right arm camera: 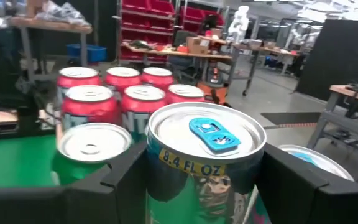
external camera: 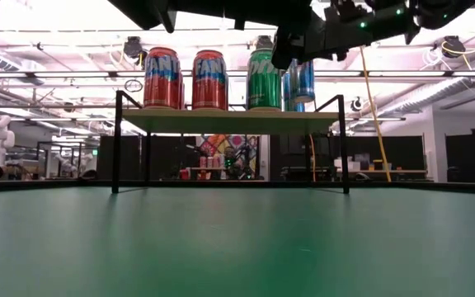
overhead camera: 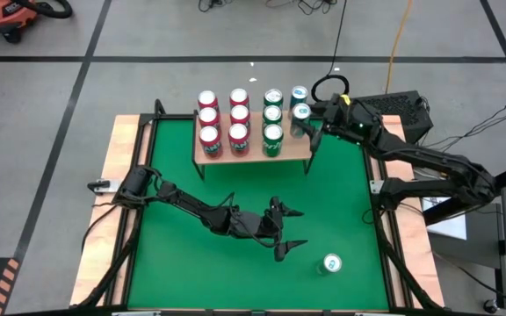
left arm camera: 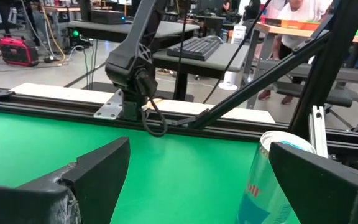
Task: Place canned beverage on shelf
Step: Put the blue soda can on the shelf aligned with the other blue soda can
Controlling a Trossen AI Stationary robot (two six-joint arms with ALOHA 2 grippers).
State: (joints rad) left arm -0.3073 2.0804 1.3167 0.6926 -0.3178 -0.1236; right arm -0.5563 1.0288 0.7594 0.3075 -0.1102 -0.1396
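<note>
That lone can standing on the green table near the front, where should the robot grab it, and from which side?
Probably around the middle of its round side wall, coming in level from the side. The can stands upright with clear green table all round it, and the left gripper is already beside it, jaws open. The right gripper is at the shelf, around another can.

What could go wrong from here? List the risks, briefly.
1. The right claw holds a slim blue-tab can at the shelf's right edge, close beside a green can and the blue can behind; a nudge might tip one.
2. Set too near that edge, the held can could drop off the shelf.
3. The left claw is open near the lone can on the green table; an off-centre approach could knock it over.
</note>
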